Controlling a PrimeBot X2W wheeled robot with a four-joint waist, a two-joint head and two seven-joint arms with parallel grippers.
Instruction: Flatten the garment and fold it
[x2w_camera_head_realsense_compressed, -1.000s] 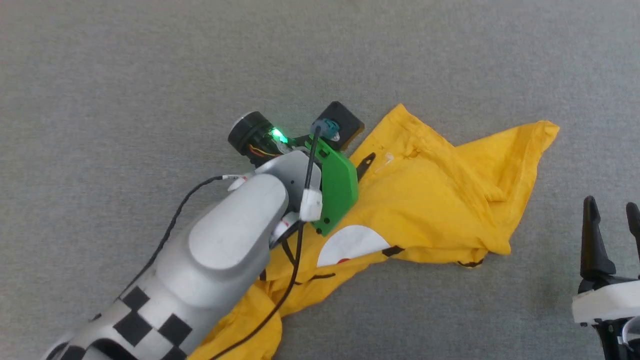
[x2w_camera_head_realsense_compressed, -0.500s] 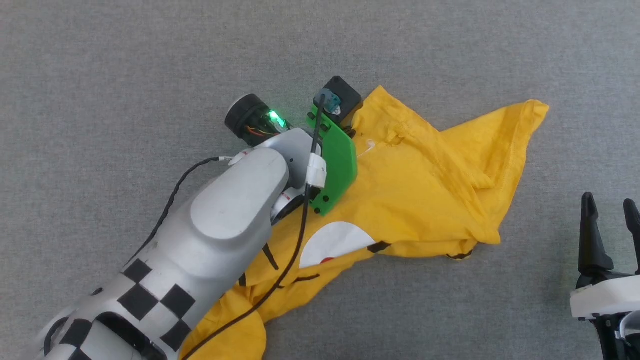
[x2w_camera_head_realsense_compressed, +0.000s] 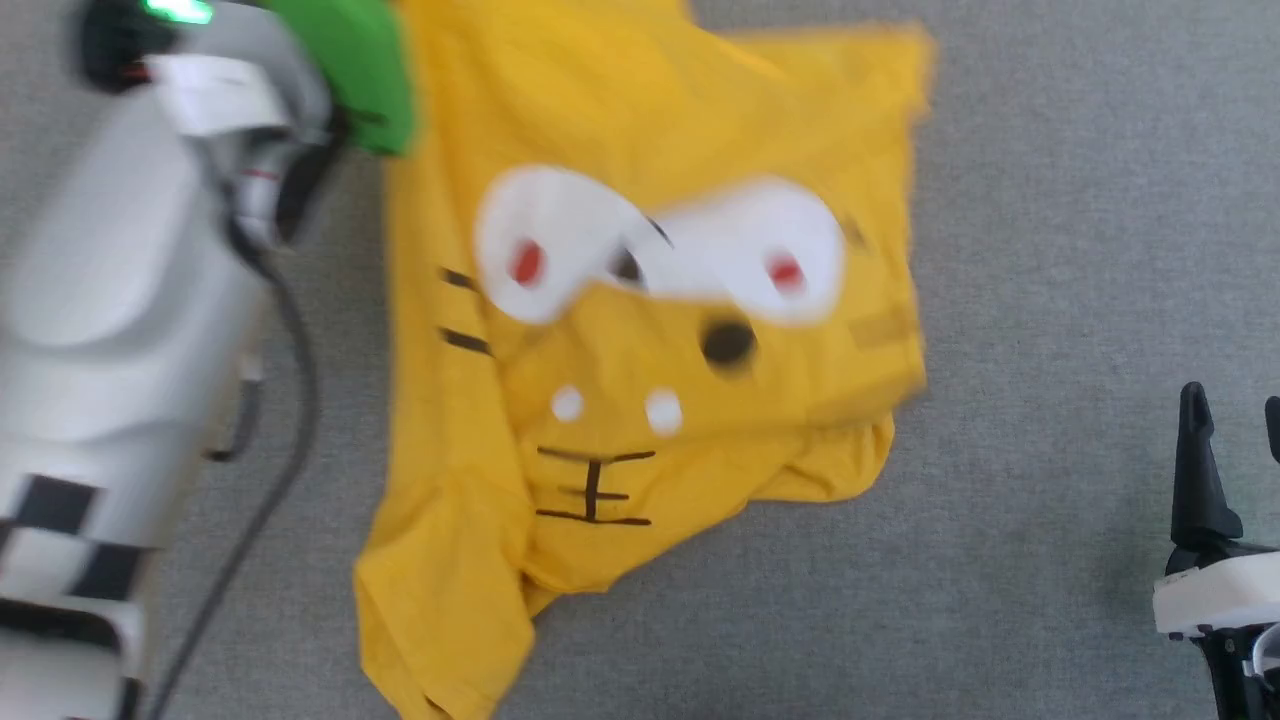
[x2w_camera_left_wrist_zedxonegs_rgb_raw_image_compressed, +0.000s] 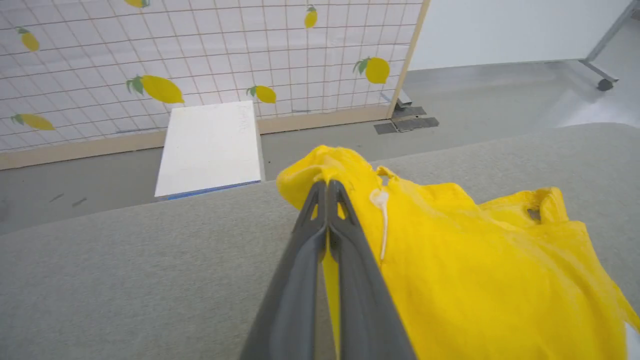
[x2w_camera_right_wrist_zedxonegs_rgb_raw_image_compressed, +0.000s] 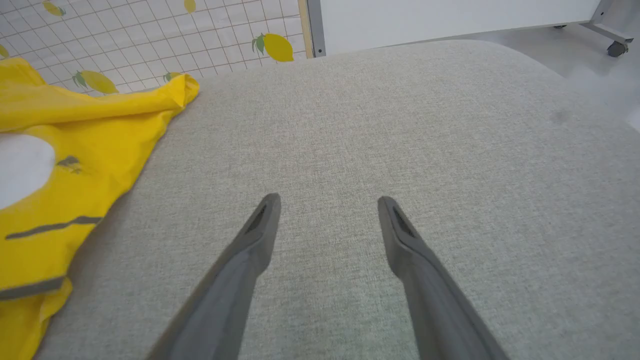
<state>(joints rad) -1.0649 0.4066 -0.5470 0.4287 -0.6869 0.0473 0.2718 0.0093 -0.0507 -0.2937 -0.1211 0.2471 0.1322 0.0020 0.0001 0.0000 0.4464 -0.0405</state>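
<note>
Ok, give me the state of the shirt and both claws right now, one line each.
T-shirt: print side up, partly spread on the grey surface, not flat; lower edge rumpled, one bunched edge pinched.
left claw: shut on the bunched edge of the T-shirt.
right claw: open, holding nothing, over bare grey surface, apart from the T-shirt.

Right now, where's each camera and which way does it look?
Head view: on the head, facing down at the garment on the surface; left forearm, right jaws show.
Left wrist view: on that wrist, along left jaws shut on the garment.
Right wrist view: on that wrist, along open right jaws over the surface.
Shared: both wrist views see the lemon wall.
</note>
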